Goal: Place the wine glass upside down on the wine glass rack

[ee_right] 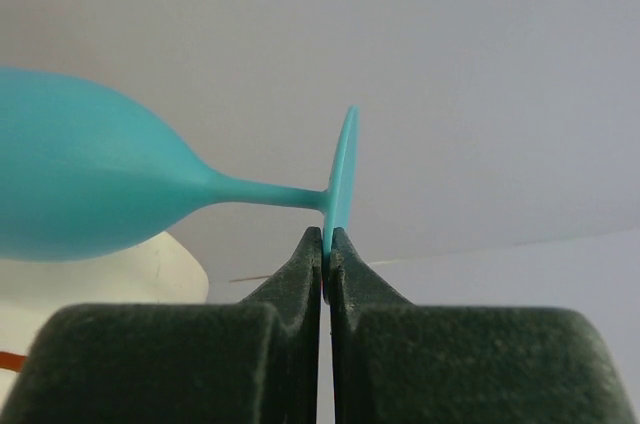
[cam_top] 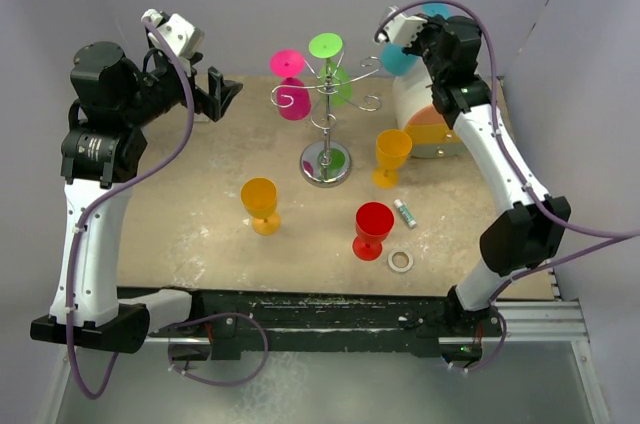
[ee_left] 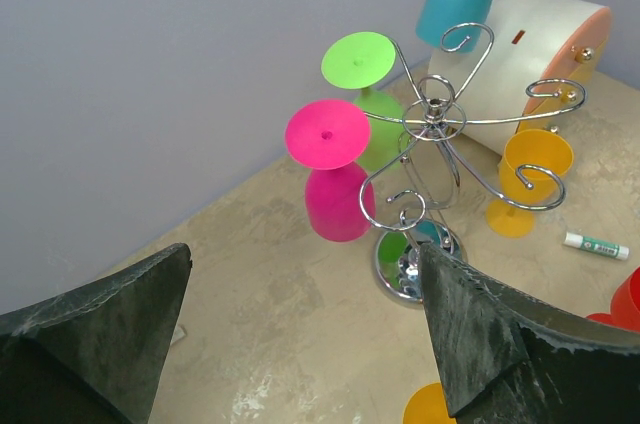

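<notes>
**A:** Entry 1, right gripper (ee_right: 327,239)?

**B:** Jaws clamped on the thin edge of the teal wine glass (ee_right: 90,184), at its foot disc. The glass is aloft at the far right, above the white-and-orange drawer box (cam_top: 432,129) and near the wine glass rack (cam_top: 326,109), touching neither. Exact tilt: cannot tell.

**A:** Entry 2, left gripper (ee_left: 305,254)?

**B:** Jaws wide apart, nothing between them. It hovers far left, well apart from the rack.

**A:** Hazards?

**B:** 3, as I judge it.
- The grip is an edge pinch on smooth plastic, so the bowl's weight could pivot the glass or slide it out.
- The stem must thread a narrow curled arm, and a skewed approach could snag the wire.
- The stand is slim on 1 pole, so a nudge might rock it and shake the pink glass (cam_top: 291,84) and green glass (cam_top: 330,62) already hanging inverted on it. It might also bump the yellow glass (cam_top: 391,156) standing just right of the base.

**A:** Materials?

**B:**
- Glass: matte opaque plastic with a rounded bowl, slender stem and flat disc foot.
- Rack: polished chrome wire with spiral tips and a round mirror base.
- Gripper pads: dark and slightly rough.
- Table (cam_top: 190,219): pale and speckled.
</notes>
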{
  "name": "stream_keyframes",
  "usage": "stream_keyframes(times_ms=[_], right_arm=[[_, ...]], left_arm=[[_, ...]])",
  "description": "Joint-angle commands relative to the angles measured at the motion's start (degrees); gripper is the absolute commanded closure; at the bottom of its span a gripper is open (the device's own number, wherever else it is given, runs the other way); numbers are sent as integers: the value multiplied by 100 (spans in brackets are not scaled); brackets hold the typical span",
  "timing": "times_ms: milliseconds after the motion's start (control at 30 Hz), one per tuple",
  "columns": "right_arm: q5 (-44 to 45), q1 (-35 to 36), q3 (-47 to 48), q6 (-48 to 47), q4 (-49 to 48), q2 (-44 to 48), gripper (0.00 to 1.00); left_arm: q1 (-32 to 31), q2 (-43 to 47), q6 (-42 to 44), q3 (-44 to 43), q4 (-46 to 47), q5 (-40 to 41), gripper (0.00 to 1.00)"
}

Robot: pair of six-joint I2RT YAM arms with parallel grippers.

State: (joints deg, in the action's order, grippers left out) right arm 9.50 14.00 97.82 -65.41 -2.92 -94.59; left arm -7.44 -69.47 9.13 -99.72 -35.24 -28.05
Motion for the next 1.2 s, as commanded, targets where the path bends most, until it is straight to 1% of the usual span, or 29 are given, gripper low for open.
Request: stream_keyframes(times_ms=[0,100,267,633,967,1167], right_arm=[[-517,74,377,-547,-174,-137,100],[-850,85,566,-606,78,-210,100],[-1481,94,902,-819,760,-309,100],[-2420,103,1432,-1470,1856,-465,100],[-2938,103,1952,-1776,2621,-687,100],[-3187,119,2018,-1888,2793,-749,100]], left_arm=[[41,72,95,-9,224,1,2],[41,64,114,-4,220,2,2],[41,79,169,49,254,10,2],[41,17,161,59,343,2,2],[41,30,187,62,336,27,2],[45,45,193,68,334,30,2]])
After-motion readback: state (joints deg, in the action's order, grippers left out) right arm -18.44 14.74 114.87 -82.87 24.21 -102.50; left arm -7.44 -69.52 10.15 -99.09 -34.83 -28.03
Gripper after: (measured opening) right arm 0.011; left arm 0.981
